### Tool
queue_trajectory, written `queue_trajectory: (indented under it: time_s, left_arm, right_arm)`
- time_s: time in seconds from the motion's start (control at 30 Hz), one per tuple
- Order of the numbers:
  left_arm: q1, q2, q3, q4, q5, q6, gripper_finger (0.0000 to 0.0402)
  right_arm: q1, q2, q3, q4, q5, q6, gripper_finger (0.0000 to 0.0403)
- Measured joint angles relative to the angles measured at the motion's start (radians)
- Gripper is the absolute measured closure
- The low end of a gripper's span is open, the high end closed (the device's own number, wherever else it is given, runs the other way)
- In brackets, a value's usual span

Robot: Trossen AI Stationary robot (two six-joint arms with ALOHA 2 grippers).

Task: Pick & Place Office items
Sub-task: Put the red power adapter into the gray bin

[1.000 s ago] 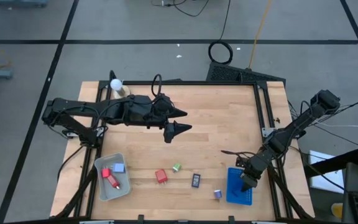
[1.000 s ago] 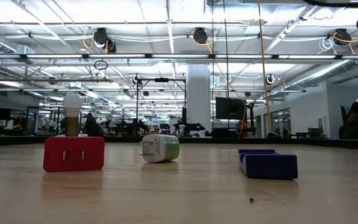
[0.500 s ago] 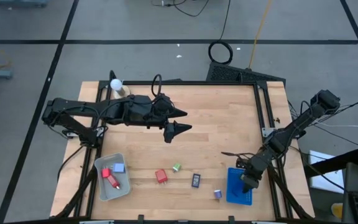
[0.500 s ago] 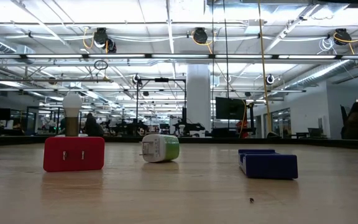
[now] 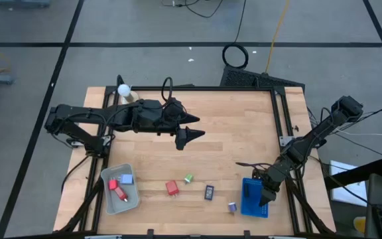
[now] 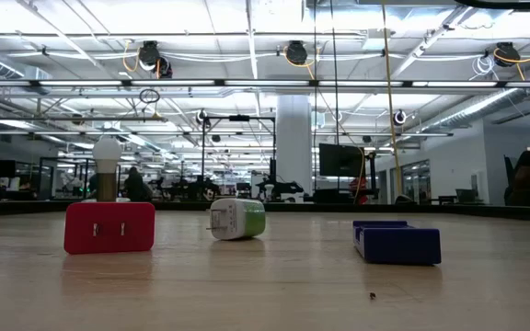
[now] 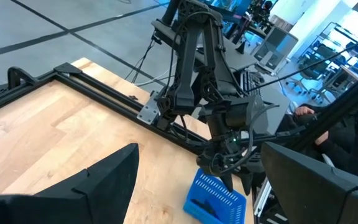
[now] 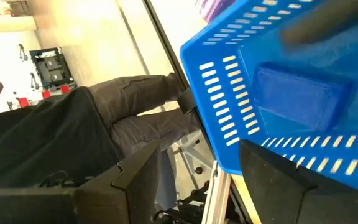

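Over the blue tray at the table's front right, your right gripper hangs with fingers parted and nothing between them; a blue block already lies inside. Your left gripper waits wide open and empty above mid-table. Judged light, rigid and smooth, the red block, green-white bit, black rectangle and purple bit lie along the front edge, best pinched across flat sides; the grey tray holds two red pieces and a light-blue one.

A grey tray is sitting near the front left corner of the wooden counter, and a blue slotted tray is lying near the front right. A white ball on a wooden base is standing at the back left corner. A black cable coil is lying on the floor behind the counter.
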Motion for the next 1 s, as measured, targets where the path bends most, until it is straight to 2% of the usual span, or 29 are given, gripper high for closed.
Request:
queue_trajectory:
  time_s: [0.13, 0.23, 0.47, 0.63, 0.83, 1.0]
  left_arm:
    - [-0.001, 0.0, 0.0, 0.007, 0.0, 0.0, 0.0064]
    - [-0.001, 0.0, 0.0, 0.007, 0.001, -0.017, 0.0064]
    - [-0.001, -0.019, 0.0, -0.001, 0.051, -0.062, 0.0064]
    - [0.002, -0.075, 0.0, -0.057, 0.078, -0.091, 0.0064]
    - [-0.004, -0.157, 0.0, -0.152, 0.166, -0.171, 0.0064]
    - [-0.029, -0.211, 0.002, -0.248, 0.163, -0.228, 0.0064]
  right_arm:
    - [0.0, 0.0, 0.0, 0.013, 0.001, 0.013, 0.0193]
    - [0.0, 0.0, 0.0, 0.085, 0.009, 0.037, 0.0193]
    - [-0.003, -0.003, 0.0, 0.463, 0.221, 0.033, 0.0193]
    - [-0.009, -0.005, 0.0, 0.627, 0.315, -0.028, 0.0193]
    - [-0.055, -0.008, 0.043, 0.643, 0.343, -0.155, 0.0193]
    - [-0.14, -0.009, 0.082, 0.661, 0.342, -0.281, 0.0193]
